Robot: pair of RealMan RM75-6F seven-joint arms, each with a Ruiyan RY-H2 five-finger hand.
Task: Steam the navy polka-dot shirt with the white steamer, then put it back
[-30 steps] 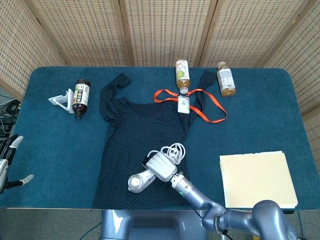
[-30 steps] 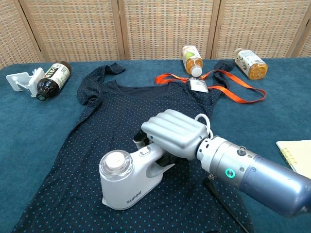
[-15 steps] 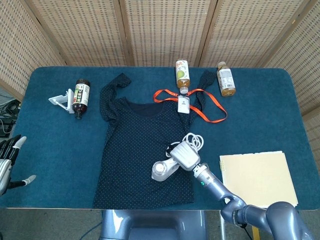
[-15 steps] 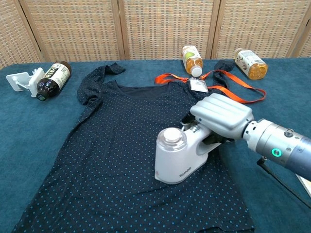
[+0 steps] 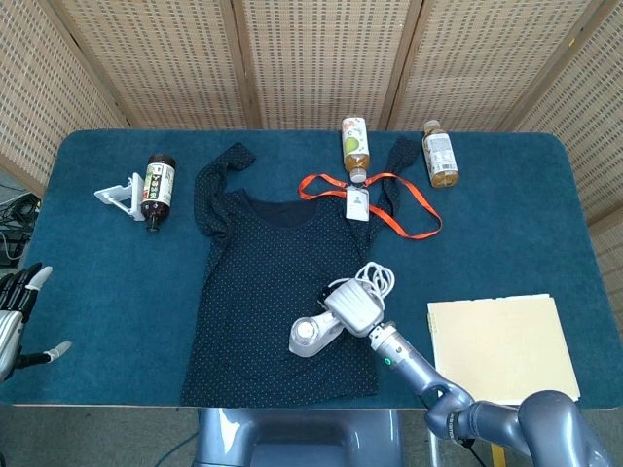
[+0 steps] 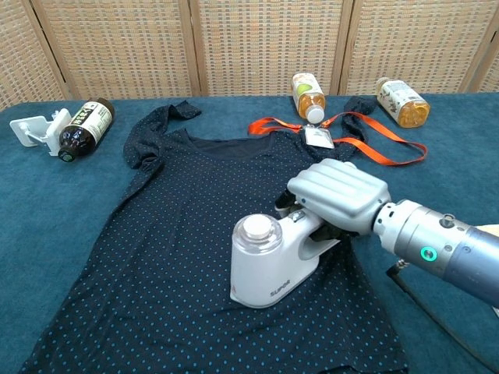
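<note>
The navy polka-dot shirt (image 5: 258,282) (image 6: 156,257) lies spread flat on the blue table, neck toward the far side. My right hand (image 5: 352,306) (image 6: 337,199) grips the handle of the white steamer (image 5: 313,334) (image 6: 265,257), whose head rests on the shirt's right half. The steamer's white cord (image 5: 375,277) coils just behind the hand. My left hand (image 5: 18,316) hangs off the table's left edge with fingers apart, holding nothing; the chest view does not show it.
An orange lanyard with a badge (image 5: 365,202) (image 6: 327,134) lies by the collar. Two drink bottles (image 5: 355,144) (image 5: 440,154) lie at the back, a dark bottle (image 5: 157,187) and white clip (image 5: 119,197) at back left. A cream folder (image 5: 501,348) lies at the right front.
My right hand first carried the steamer right and away from me across the shirt, then slid it back a little to the left. The left hand hardly moved.
</note>
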